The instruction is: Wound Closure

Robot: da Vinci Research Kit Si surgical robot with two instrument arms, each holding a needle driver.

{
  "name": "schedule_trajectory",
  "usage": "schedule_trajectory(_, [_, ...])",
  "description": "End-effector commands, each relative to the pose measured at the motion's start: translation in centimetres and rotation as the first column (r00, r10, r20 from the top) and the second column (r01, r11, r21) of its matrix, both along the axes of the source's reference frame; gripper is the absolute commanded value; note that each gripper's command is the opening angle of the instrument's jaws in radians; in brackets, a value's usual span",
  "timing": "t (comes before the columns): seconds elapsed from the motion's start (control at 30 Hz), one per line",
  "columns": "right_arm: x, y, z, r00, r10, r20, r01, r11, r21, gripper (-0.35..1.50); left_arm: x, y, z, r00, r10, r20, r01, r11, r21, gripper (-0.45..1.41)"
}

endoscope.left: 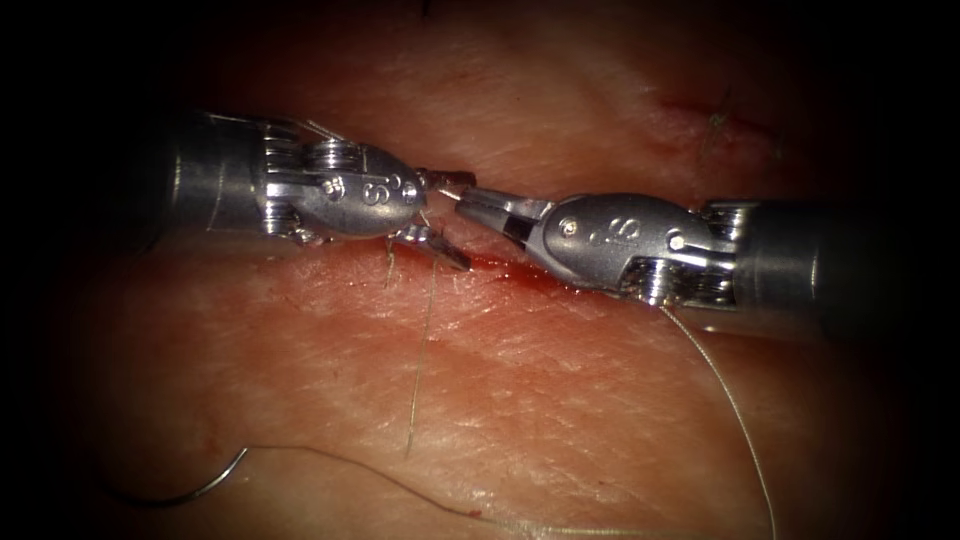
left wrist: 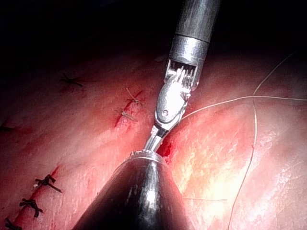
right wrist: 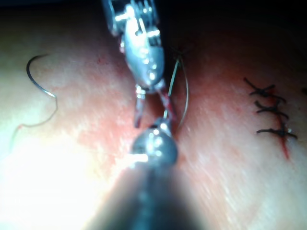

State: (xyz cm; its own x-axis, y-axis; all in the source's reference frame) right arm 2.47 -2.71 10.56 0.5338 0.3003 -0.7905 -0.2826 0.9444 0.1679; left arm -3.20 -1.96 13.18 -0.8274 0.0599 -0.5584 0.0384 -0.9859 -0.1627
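We note the curved steel needle (endoscope.left: 185, 490) lying free on the pale pink pork-belly tissue (endoscope.left: 560, 400), far to the left and well below the cut, held by neither tool and not in the tissue. The fine pale thread (endoscope.left: 400, 485) trails from its end rightward across the surface; the right wrist view shows the same needle (right wrist: 38, 79) resting flat.

Next, the left arm's silver wristed needle driver (endoscope.left: 445, 215) lies over the horizontal red cut (endoscope.left: 520, 268). Its fingers (endoscope.left: 445, 250) are spread apart, one above the cut line and one below, and we see nothing gripped between them (a short thread tail (endoscope.left: 420, 370) hangs down the tissue just beneath them).

Meeting it tip to tip, the right arm's silver needle driver (endoscope.left: 478, 205) has its fingers closed together, tapering to a point just beside the left tool's upper finger. We cannot tell whether thread is caught between them. Red fluid (endoscope.left: 505, 265) sits in the cut below this tip.

Further right, a long strand of thread (endoscope.left: 735, 405) runs from under the right tool's wrist down across the tissue. In the left wrist view, dark knotted stitches (left wrist: 36, 194) close another cut.
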Motion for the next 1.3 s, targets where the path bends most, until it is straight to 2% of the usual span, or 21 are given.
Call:
schedule_trajectory(0.03, [0.07, -0.02, 0.03, 1.0, -0.002, -0.003, 0.002, 1.0, 0.0, -0.35, -0.04, 0.01, 0.07, 1.0, 0.0, 0.003, 0.0, 1.0, 0.0, 0.07])
schedule_trajectory(0.07, [0.07, -0.04, 0.02, 1.0, -0.003, -0.004, 0.003, 1.0, -0.001, -0.35, -0.01, 0.04, 0.08, 1.0, 0.001, 0.003, -0.001, 1.0, 0.001, -0.45])
schedule_trajectory(0.3, [0.08, -0.06, 0.0, 1.0, -0.013, -0.001, 0.013, 1.0, 0.007, -0.35, 0.08, 0.14, 0.02, 1.0, -0.007, -0.005, 0.007, 1.0, -0.014, -0.45])
schedule_trajectory(0.33, [0.06, -0.06, -0.01, 1.0, -0.017, 0.0, 0.017, 1.0, 0.009, -0.23, 0.11, 0.16, 0.01, 1.0, -0.009, -0.009, 0.009, 1.0, -0.028, -0.45])
schedule_trajectory(0.4, [-0.01, -0.07, -0.02, 1.0, -0.011, -0.014, 0.011, 1.0, -0.001, 0.31, 0.19, 0.17, 0.0, 1.0, -0.013, -0.006, 0.013, 0.999, -0.04, -0.45])
schedule_trajectory(0.43, [-0.14, -0.09, -0.06, 0.999, -0.012, -0.031, 0.011, 1.0, -0.015, 0.93, 0.3, 0.16, -0.02, 1.0, -0.005, 0.004, 0.005, 0.998, -0.063, -0.45])
schedule_trajectory(0.47, [-0.14, -0.09, -0.06, 0.999, -0.012, -0.031, 0.011, 1.0, -0.015, 0.93, 0.3, 0.16, -0.02, 1.0, -0.005, 0.004, 0.005, 0.998, -0.063, -0.45])
schedule_trajectory(0.53, [-0.29, -0.09, -0.13, 0.999, -0.011, -0.043, 0.011, 1.0, 0.003, 1.19, 0.39, 0.15, -0.04, 1.0, 0.015, 0.008, -0.014, 0.996, -0.084, -0.45])
schedule_trajectory(0.6, [-0.52, -0.04, -0.25, 0.998, -0.011, -0.061, 0.012, 1.0, 0.019, 1.19, 0.5, 0.13, -0.06, 0.998, 0.048, 0.03, -0.044, 0.99, -0.131, -0.45])
schedule_trajectory(0.63, [-0.9, 0.11, -0.47, 0.993, 0.016, -0.115, -0.014, 1.0, 0.023, 1.19, 0.66, 0.12, -0.09, 0.994, 0.088, 0.069, -0.073, 0.977, -0.198, -0.45])
schedule_trajectory(0.67, [-0.9, 0.11, -0.47, 0.993, 0.016, -0.115, -0.014, 1.0, 0.023, 1.19, 0.66, 0.12, -0.09, 0.994, 0.088, 0.069, -0.073, 0.977, -0.198, -0.45])
schedule_trajectory(0.73, [-1.22, 0.32, -0.65, 0.987, 0.042, -0.156, -0.039, 0.999, 0.023, 1.14, 0.78, 0.09, -0.14, 0.988, 0.124, 0.097, -0.096, 0.964, -0.248, -0.45])
schedule_trajectory(0.83, [-1.35, 0.52, -0.68, 0.982, 0.066, -0.178, -0.063, 0.998, 0.024, 0.94, 0.86, 0.06, -0.2, 0.978, 0.166, 0.128, -0.126, 0.953, -0.277, -0.45])
schedule_trajectory(0.87, [-1.35, 0.52, -0.68, 0.982, 0.066, -0.178, -0.063, 0.998, 0.024, 0.94, 0.86, 0.06, -0.2, 0.978, 0.166, 0.128, -0.126, 0.953, -0.277, -0.45])
schedule_trajectory(0.9, [-1.34, 0.56, -0.66, 0.982, 0.066, -0.179, -0.062, 0.998, 0.025, 0.82, 0.87, 0.05, -0.23, 0.975, 0.172, 0.138, -0.127, 0.95, -0.284, -0.45])
schedule_trajectory(0.97, [-1.2, 0.66, -0.53, 0.981, 0.073, -0.179, -0.069, 0.997, 0.03, -0.08, 0.89, 0.02, -0.32, 0.963, 0.206, 0.176, -0.146, 0.941, -0.304, -0.45])
schedule_trajectory(1.0, [-1.2, 0.66, -0.53, 0.981, 0.073, -0.179, -0.069, 0.997, 0.03, -0.08, 0.89, 0.02, -0.32, 0.963, 0.206, 0.176, -0.146, 0.941, -0.304, -0.45])
schedule_trajectory(1.03, [-1.03, 0.71, -0.4, 0.984, 0.052, -0.171, -0.049, 0.999, 0.022, -0.35, 0.9, 0.01, -0.4, 0.951, 0.224, 0.211, -0.152, 0.938, -0.312, -0.45])
schedule_trajectory(1.13, [-0.85, 0.72, -0.27, 0.982, 0.034, -0.187, -0.029, 0.999, 0.025, -0.35, 0.91, 0.02, -0.47, 0.944, 0.237, 0.229, -0.155, 0.933, -0.326, -0.45])
schedule_trajectory(1.17, [-0.61, 0.71, -0.12, 0.981, 0.003, -0.193, 0.003, 1.0, 0.029, -0.35, 0.91, 0.04, -0.59, 0.939, 0.242, 0.243, -0.15, 0.927, -0.342, -0.45])
schedule_trajectory(1.3, [-0.08, 0.65, 0.24, 0.974, -0.067, -0.216, 0.069, 0.998, 0.005, -0.35, 0.83, 0.11, -0.85, 0.934, 0.227, 0.276, -0.105, 0.912, -0.398, -0.45])
